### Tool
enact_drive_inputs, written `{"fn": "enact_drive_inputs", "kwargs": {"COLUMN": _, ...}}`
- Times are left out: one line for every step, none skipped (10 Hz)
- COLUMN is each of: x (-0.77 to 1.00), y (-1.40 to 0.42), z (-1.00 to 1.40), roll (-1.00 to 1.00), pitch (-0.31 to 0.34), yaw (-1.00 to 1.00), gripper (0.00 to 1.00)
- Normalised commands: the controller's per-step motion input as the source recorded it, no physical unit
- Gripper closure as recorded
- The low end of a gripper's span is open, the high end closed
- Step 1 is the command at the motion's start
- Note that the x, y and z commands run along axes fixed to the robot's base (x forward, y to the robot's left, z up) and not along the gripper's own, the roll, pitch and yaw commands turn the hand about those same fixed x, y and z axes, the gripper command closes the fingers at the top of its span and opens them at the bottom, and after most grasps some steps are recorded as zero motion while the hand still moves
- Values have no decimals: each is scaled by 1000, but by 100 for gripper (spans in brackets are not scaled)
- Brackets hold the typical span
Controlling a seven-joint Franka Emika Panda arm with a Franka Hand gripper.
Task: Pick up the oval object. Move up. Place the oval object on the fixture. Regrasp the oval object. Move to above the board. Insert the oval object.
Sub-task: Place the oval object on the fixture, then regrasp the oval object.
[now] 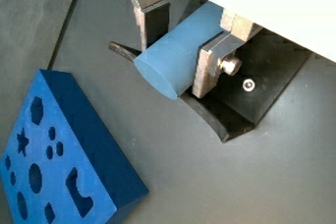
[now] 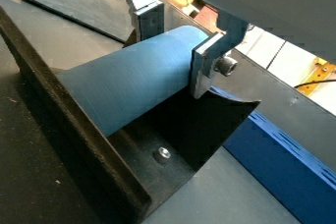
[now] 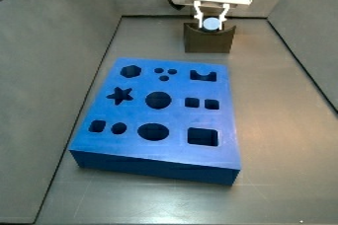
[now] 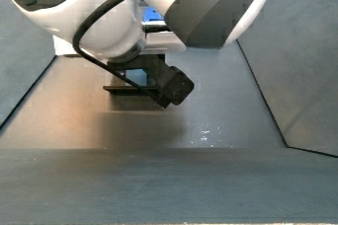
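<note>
Looking at both wrist views, you find the gripper point(image 1: 184, 43) closed on the oval peg point(image 1: 178, 56), a silver finger point(image 2: 210, 63) pressed flat on either side of its pale blue body. The peg lies on its side in the notch of the fixture point(image 1: 256, 95), which stands on the dark floor point(image 1: 197, 169) near the far wall. In a side view you see the gripper point(image 3: 211, 20) low over the fixture point(image 3: 209, 39), with the peg point(image 3: 211, 24) a small pale spot between the fingers. The blue board point(image 3: 165, 111) lies just in front of the fixture, mid-floor, its holes empty.
</note>
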Motion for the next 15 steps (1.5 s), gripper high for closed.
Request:
{"fn": "enact_drive_inputs", "kwargs": {"x": 80, "y": 129, "z": -298, "roll": -100, "pitch": -86, "yaw": -153, "gripper": 100}}
{"fn": "enact_drive_inputs", "kwargs": {"x": 80, "y": 129, "z": -298, "roll": -100, "pitch": -86, "yaw": -153, "gripper": 100}}
{"fn": "enact_drive_inputs", "kwargs": {"x": 71, "y": 145, "z": -297, "roll": -98, "pitch": -92, "yaw": -142, "gripper": 100}}
{"fn": "enact_drive_inputs", "kwargs": {"x": 75, "y": 147, "z": -284, "roll": -97, "pitch": -95, "yaw": -113, "gripper": 100}}
{"fn": "enact_drive_inputs", "kwargs": {"x": 0, "y": 0, "z": 0, "roll": 0, "pitch": 0, "yaw": 0, "gripper": 0}}
{"fn": "enact_drive_inputs", "kwargs": {"x": 0, "y": 0, "z": 1000, "roll": -11, "pitch": -33, "yaw": -2, "gripper": 0}}
{"fn": "enact_drive_inputs", "kwargs": {"x": -2, "y": 1, "z": 1000, "roll": -10, "pitch": -32, "yaw": -1, "gripper": 0}}
{"fn": "enact_drive_inputs", "kwargs": {"x": -29, "y": 6, "z": 1000, "roll": 6, "pitch": -22, "yaw": 18, "gripper": 0}}
{"fn": "enact_drive_inputs", "kwargs": {"x": -36, "y": 6, "z": 1000, "roll": 12, "pitch": -19, "yaw": 23, "gripper": 0}}
{"fn": "enact_drive_inputs", "kwargs": {"x": -44, "y": 6, "z": 1000, "roll": 21, "pitch": -6, "yaw": 33, "gripper": 0}}
{"fn": "enact_drive_inputs", "kwargs": {"x": -45, "y": 8, "z": 892, "roll": 20, "pitch": 9, "yaw": 35, "gripper": 0}}
{"fn": "enact_drive_inputs", "kwargs": {"x": -44, "y": 11, "z": 647, "roll": 18, "pitch": 27, "yaw": 34, "gripper": 0}}
{"fn": "enact_drive_inputs", "kwargs": {"x": -38, "y": 13, "z": 464, "roll": 16, "pitch": 42, "yaw": 27, "gripper": 0}}
{"fn": "enact_drive_inputs", "kwargs": {"x": -32, "y": 12, "z": 210, "roll": 19, "pitch": 56, "yaw": 16, "gripper": 0}}
{"fn": "enact_drive_inputs", "kwargs": {"x": -117, "y": -776, "z": 861, "roll": 1000, "pitch": 37, "yaw": 15, "gripper": 0}}
